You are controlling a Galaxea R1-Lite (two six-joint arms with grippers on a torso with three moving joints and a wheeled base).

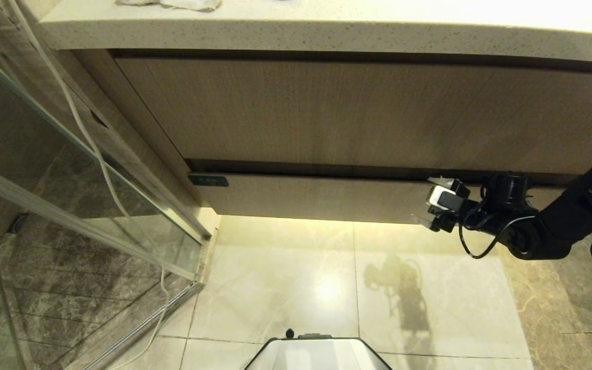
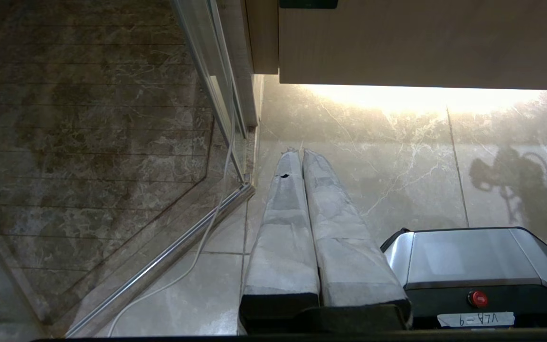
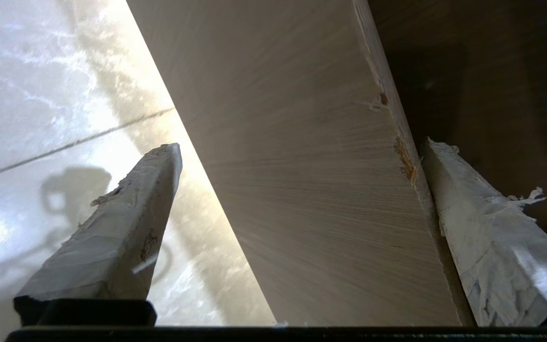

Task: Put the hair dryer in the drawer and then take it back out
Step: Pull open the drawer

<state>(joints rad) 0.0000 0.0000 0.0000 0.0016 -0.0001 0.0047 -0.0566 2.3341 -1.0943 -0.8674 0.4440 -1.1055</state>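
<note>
The right hand [image 1: 432, 203], fingers spread, straddled the closed drawer [image 1: 316, 198] front to open it; next, pull straight back toward the wrist; the dryer was not visible.

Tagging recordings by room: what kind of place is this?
Most likely a bathroom: a speckled stone counter over a wood-grain cabinet with a drawer, a glass shower screen on the left, and polished marble floor tiles.
</note>
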